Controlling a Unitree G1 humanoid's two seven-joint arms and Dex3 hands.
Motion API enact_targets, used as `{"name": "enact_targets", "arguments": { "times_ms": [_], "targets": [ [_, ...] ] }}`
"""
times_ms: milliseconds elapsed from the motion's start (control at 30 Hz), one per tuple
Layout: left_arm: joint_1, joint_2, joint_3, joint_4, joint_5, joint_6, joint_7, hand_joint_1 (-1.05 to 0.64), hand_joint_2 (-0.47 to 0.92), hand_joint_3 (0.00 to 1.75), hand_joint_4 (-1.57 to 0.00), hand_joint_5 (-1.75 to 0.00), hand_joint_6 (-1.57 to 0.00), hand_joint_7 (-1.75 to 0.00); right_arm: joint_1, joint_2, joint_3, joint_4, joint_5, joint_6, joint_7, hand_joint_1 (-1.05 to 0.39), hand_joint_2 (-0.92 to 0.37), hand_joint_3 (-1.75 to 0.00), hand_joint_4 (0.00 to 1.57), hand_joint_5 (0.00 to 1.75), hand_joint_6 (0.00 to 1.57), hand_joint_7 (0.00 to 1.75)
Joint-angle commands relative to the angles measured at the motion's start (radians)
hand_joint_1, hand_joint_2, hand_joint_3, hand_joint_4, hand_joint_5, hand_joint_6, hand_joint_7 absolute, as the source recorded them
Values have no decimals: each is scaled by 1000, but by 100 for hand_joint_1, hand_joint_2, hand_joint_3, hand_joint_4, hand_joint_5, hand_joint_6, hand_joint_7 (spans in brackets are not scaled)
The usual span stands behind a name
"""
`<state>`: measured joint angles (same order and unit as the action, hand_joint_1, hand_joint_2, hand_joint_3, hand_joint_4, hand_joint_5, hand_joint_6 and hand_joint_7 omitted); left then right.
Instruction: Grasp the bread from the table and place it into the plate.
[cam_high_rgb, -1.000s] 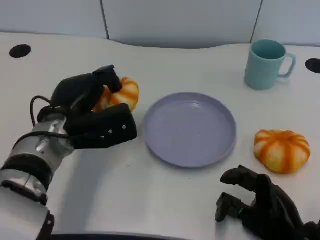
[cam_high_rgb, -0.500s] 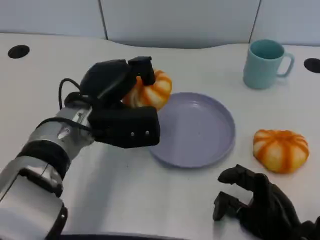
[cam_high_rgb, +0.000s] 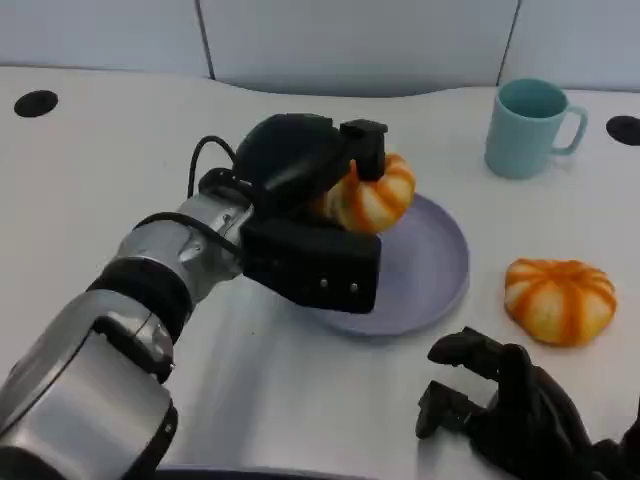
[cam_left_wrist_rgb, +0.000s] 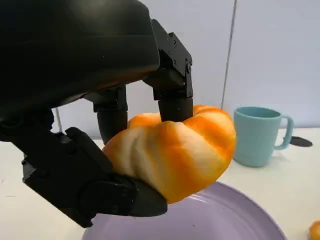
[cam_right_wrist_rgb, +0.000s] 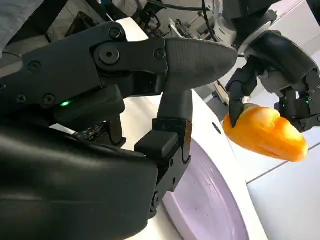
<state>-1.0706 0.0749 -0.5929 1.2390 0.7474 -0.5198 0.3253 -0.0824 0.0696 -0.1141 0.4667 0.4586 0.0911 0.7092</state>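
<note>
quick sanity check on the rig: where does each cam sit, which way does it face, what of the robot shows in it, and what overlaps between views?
Head view: high on the robot, looking down at the table; shows the left hand holding a bread over the plate, plus the right hand low.
Left wrist view: behind the left hand, facing across the plate toward the mug.
Right wrist view: behind the right hand, tilted, facing the plate and the left hand.
Shared: held bread and plate in all three.

A teal mug (cam_high_rgb: 527, 127) stands upright at the far right of the white counter (cam_high_rgb: 120, 150), handle pointing right.
</note>
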Motion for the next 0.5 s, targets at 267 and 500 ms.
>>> {"name": "enact_targets", "arguments": {
  "times_ms": [267, 500],
  "targets": [
    [-11, -9, -46, 18, 30, 4, -54, -26, 55, 92, -87, -175, -65, -175, 21, 2, 2, -24, 3, 44, -35, -52, -92, -42, 78, 142, 64, 111],
    [-11, -7, -65, 28, 49, 21, -46, -32, 60, 80, -87, -175, -61, -175, 22, 0, 1, -22, 2, 38, -31, -51, -92, -43, 78, 140, 65, 110]
  ]
}}
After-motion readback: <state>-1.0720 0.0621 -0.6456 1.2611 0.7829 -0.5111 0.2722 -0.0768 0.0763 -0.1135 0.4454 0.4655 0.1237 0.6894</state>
